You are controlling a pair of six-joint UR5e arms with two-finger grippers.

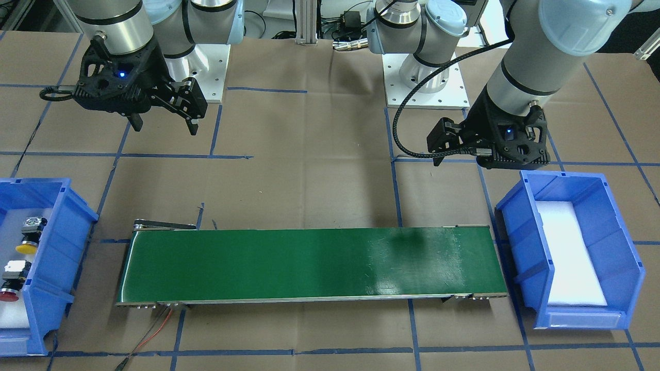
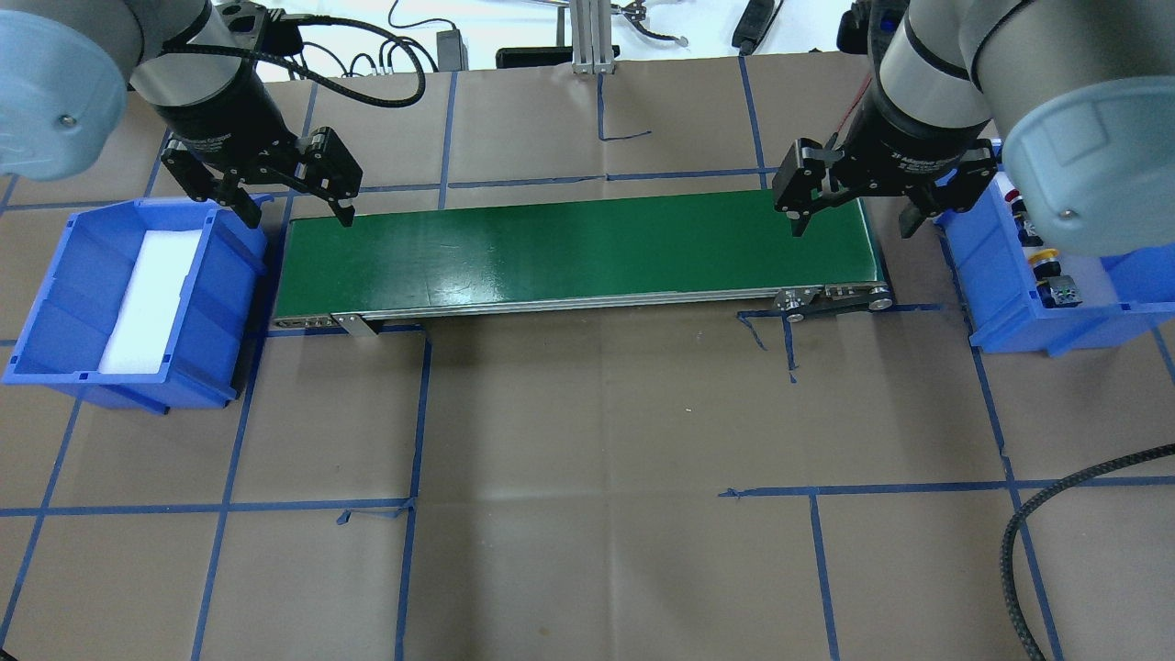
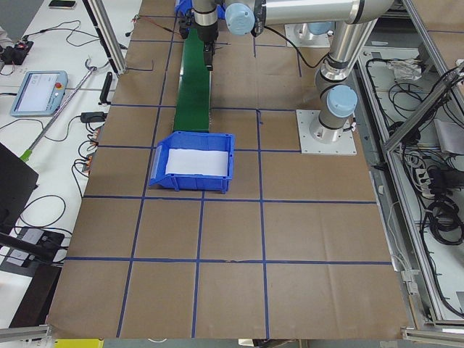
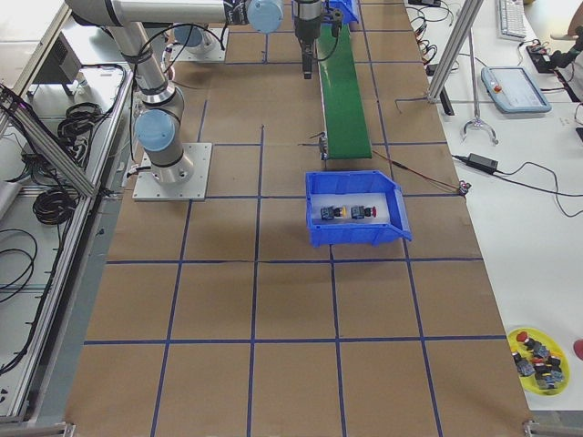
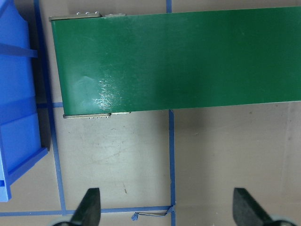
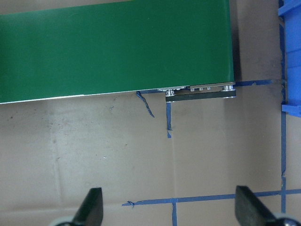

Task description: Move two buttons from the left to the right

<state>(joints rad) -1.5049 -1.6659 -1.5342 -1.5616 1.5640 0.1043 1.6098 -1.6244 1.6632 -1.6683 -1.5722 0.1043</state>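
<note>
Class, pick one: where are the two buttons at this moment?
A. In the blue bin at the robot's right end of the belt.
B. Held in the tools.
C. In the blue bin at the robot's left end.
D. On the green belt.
A: the yellow button and the red button both lie inside the blue bin off the belt on the robot's right.

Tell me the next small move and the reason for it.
Probably swing the right gripper over the blue bin, above the yellow button: the gripper hangs open and empty near the conveyor end, while that button and the red button lie in the bin.
</note>
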